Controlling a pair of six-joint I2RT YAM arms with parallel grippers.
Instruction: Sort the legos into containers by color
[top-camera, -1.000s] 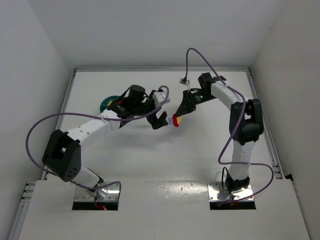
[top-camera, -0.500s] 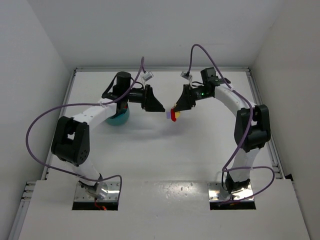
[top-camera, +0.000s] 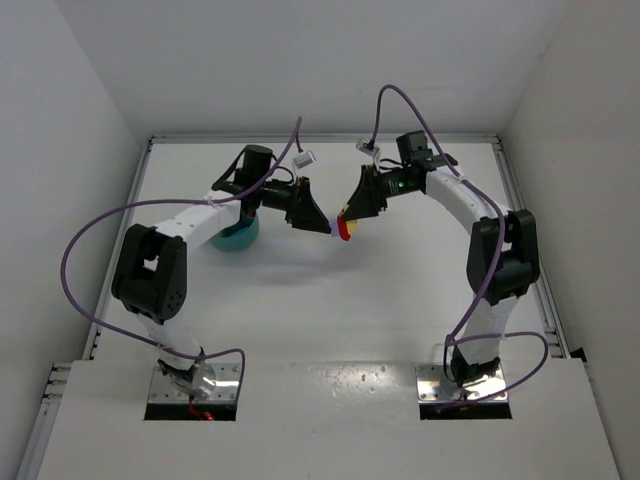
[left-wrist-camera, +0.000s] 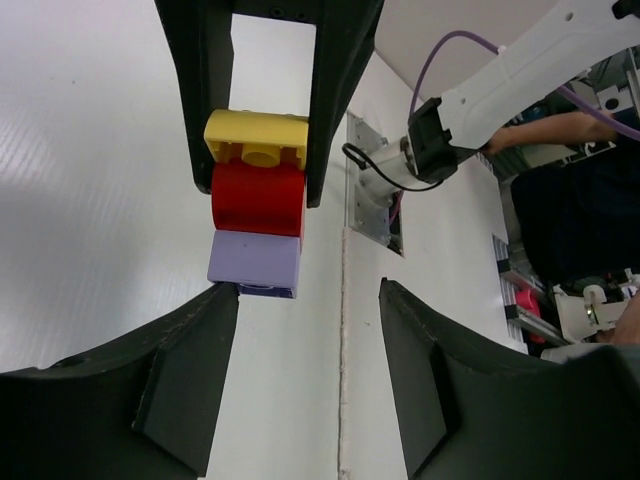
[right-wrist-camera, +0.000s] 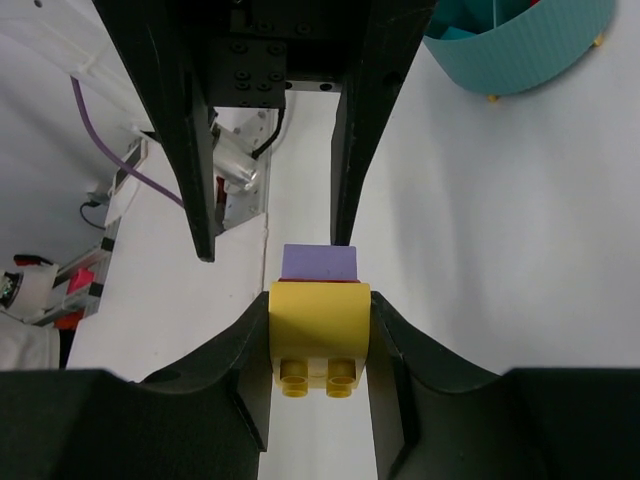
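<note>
right tool (top-camera: 347, 224) — clamps lego stack (left-wrist-camera: 258, 195) | left tool (left-wrist-camera: 310, 290) — parted, lilac brick (left-wrist-camera: 254, 262) at tips

Bright, diffuse, lit from above. Soft faint shadow on table (top-camera: 400, 300) under left gripper (top-camera: 328, 230). Sharp on lego stack (left-wrist-camera: 255, 200) just ahead of that gripper; dark, slightly soft close to the lens. Wide-angle stretch toward wrist-view edges.

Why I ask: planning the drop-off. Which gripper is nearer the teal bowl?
Left. The left gripper is right of the bowl in the top view; the right gripper, shut on the brick stack, is farther right.
</note>
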